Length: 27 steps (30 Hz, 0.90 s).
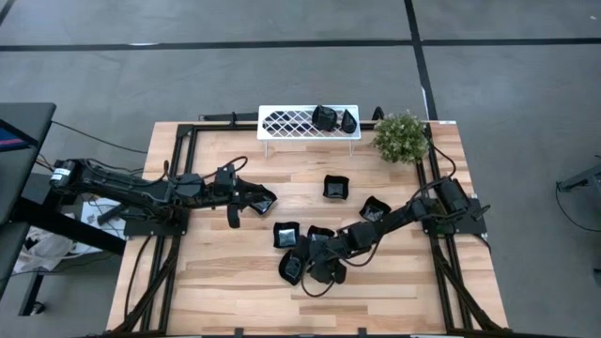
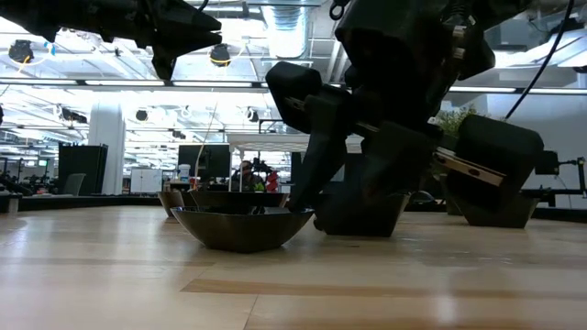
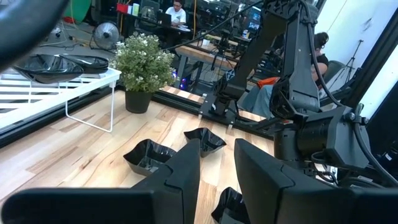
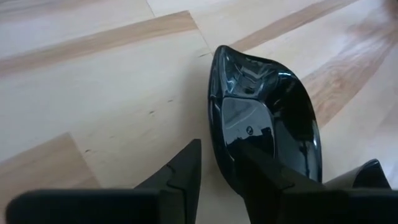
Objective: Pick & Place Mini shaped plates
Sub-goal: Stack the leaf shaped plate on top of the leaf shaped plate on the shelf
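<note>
Several glossy black mini shaped plates lie on the wooden table: a square one (image 1: pixel 335 188), one (image 1: pixel 374 208) beside my right arm, and two (image 1: pixel 286 235) (image 1: pixel 319 235) near the middle. A leaf-shaped plate (image 4: pixel 267 118) sits on its base at the table's near middle (image 1: pixel 290 268). My right gripper (image 4: pixel 218 144) slants down over it, open, with its fingers either side of the plate's rim. My left gripper (image 1: pixel 268 200) hovers left of the middle, open, with nothing between its fingers (image 3: pixel 217 143). My right gripper stands astride the leaf-shaped plate's long rim (image 4: pixel 214 134), one finger (image 4: pixel 186 168) outside and one (image 4: pixel 267 180) inside the bowl, slanting down from the table's right. A strip of table shows beside the outer finger. I cannot tell whether the inner finger touches the wall.
A white lattice rack (image 1: pixel 291 122) at the far edge carries two black plates (image 1: pixel 324 117) (image 1: pixel 347 119). A green potted plant (image 1: pixel 401 136) stands at the far right. Black frame rails (image 1: pixel 178 178) run along both sides. Bare wood lies along the near edge.
</note>
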Motion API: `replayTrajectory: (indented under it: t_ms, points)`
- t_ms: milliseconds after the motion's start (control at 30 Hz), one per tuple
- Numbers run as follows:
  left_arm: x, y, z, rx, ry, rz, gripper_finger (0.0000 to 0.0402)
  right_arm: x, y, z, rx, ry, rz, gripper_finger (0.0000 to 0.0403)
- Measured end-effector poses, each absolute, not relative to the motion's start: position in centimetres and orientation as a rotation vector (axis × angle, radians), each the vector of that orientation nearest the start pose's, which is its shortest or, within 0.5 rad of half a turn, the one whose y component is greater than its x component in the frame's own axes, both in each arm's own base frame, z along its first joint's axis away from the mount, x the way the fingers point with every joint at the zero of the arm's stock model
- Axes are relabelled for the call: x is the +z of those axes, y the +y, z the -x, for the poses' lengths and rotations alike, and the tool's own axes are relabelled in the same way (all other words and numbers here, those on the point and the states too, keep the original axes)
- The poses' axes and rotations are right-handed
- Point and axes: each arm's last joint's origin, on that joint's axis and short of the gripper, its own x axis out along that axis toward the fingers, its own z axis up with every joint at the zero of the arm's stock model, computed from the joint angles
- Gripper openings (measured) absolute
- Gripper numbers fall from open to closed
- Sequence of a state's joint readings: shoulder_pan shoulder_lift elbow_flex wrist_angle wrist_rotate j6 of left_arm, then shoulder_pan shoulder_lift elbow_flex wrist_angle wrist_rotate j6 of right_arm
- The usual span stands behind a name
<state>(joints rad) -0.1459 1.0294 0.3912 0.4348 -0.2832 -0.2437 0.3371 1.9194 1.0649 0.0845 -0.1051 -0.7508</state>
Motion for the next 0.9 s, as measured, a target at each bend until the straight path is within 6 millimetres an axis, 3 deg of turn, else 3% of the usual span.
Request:
replayTrajectory:
  t_ms: [433, 900]
  points:
    - [21.27, -2.25, -20.9, 0.16, 0.18, 0.2, 0.0102, 13.87, 12.84, -36.33, 0.694, 0.582, 0.795, 0.0005]
    - [21.28, -2.25, -20.9, 0.16, 0.18, 0.199, 0.0102, 13.84, 13.13, -36.19, 0.706, 0.581, 0.808, 0.0004]
